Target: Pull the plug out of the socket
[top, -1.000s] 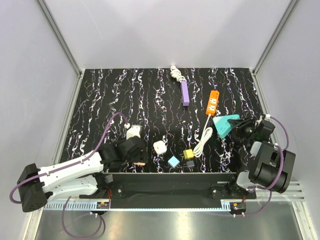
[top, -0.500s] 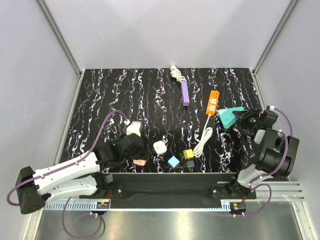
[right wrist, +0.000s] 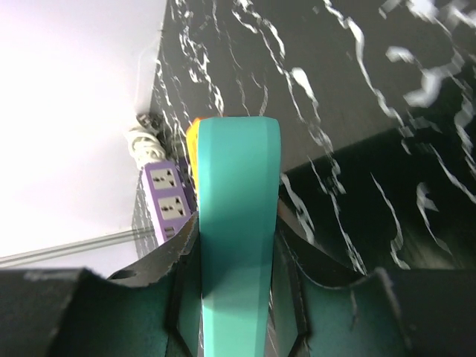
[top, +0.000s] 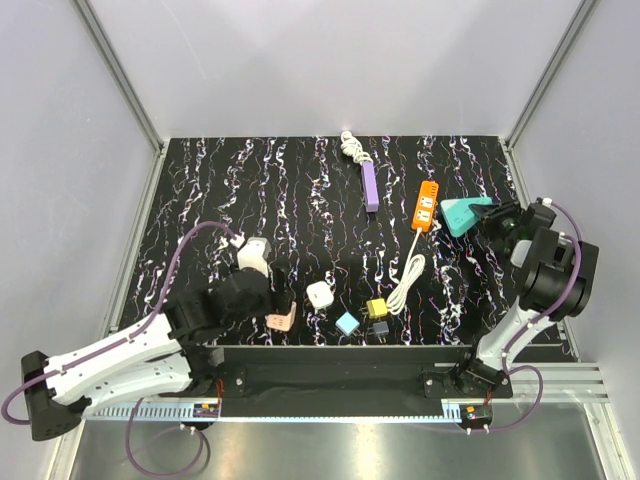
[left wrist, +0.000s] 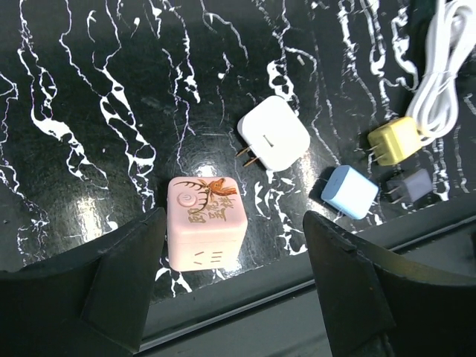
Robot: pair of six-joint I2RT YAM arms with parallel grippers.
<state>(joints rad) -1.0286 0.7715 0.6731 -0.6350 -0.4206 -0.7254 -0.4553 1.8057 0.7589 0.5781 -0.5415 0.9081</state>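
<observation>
A pink cube socket (left wrist: 204,232) stands on the black marbled table (top: 220,190) near its front edge, with no plug in the faces I can see. It lies below and beyond the fingers of my open left gripper (left wrist: 234,245), nearer the left finger (left wrist: 111,282). A loose white plug (left wrist: 273,134) lies just beyond it, prongs toward the cube. From above, the cube (top: 282,319) sits beside my left gripper (top: 268,300). My right gripper (top: 492,220) is shut on a teal block (right wrist: 238,223), held off the table at the far right (top: 462,214).
Blue (left wrist: 349,191), yellow (left wrist: 396,140) and grey (left wrist: 411,186) plugs lie right of the white one. An orange power strip (top: 427,205) trails a white cable (top: 405,280). A purple strip (top: 369,186) lies at the back. The table's front rail (top: 340,350) runs just below the cube.
My left arm has risen, uncovering the pink cube. The right arm has carried the teal block toward the far side.
</observation>
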